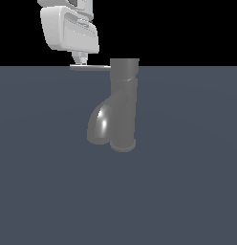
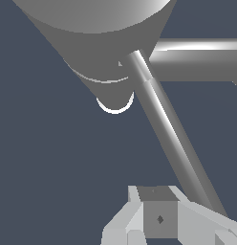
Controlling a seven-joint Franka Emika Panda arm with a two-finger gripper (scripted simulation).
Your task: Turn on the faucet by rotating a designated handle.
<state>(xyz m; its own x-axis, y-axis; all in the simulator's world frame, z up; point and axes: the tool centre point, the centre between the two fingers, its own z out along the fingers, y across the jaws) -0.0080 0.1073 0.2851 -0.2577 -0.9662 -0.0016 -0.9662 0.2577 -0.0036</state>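
Observation:
The dark grey faucet (image 1: 123, 103) stands upright on the floor, its fat curved spout (image 1: 101, 123) bending down toward the exterior view's left. The handle (image 1: 91, 68), a thin straight rod, sticks out level from the cap toward the exterior view's left. My gripper (image 1: 81, 62) hangs just above the rod's outer part, fingertips at the rod's height or touching it. In the wrist view the handle (image 2: 168, 134) runs from the faucet's cap (image 2: 99, 33) down past my gripper (image 2: 158, 210), right beside the fingers. The fingers are together with nothing between them.
A flat dark blue-grey floor (image 1: 187, 191) spreads all around the faucet. In the wrist view the spout (image 2: 201, 60) juts out sideways from the body, away from the fingers.

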